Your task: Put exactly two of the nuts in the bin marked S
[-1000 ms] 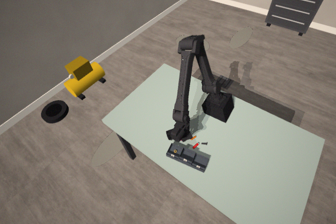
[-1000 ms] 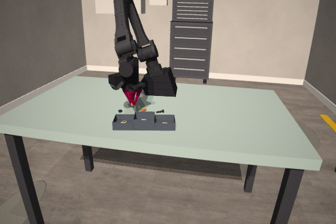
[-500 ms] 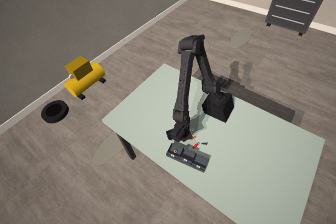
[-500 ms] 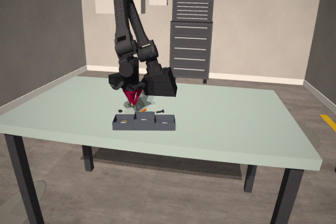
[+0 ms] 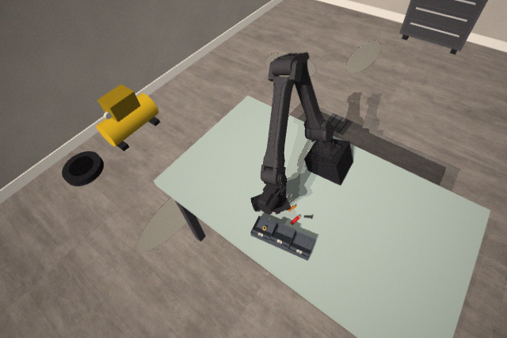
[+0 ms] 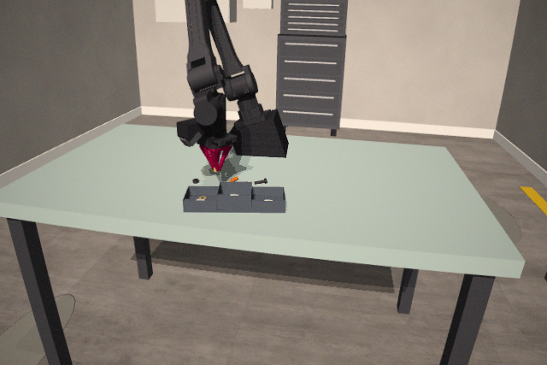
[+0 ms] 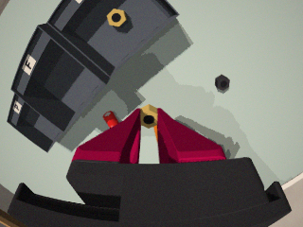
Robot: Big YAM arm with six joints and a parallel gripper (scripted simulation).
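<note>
My gripper [image 6: 216,169] [image 7: 149,114] is shut on a brass nut [image 7: 149,110], held between the red fingertips above the table, behind the bins; the top view hides the fingertips behind the arm. Another brass nut [image 5: 264,228] [image 6: 202,197] [image 7: 110,19] lies in the left bin [image 6: 198,208] [image 7: 90,38] of a joined row of three. That bin's label is cut off in the wrist view and unreadable in the top and exterior views. A dark hexagonal nut [image 6: 196,180] [image 7: 222,83] lies on the table behind the left bin.
The middle bin [image 6: 233,203], marked F, and the right bin [image 6: 269,208] look empty. A red piece [image 5: 295,219] [image 7: 110,119], an orange piece [image 5: 292,207] [image 6: 233,179] and a dark bolt [image 5: 308,216] [image 6: 261,181] lie on the table behind the bins.
</note>
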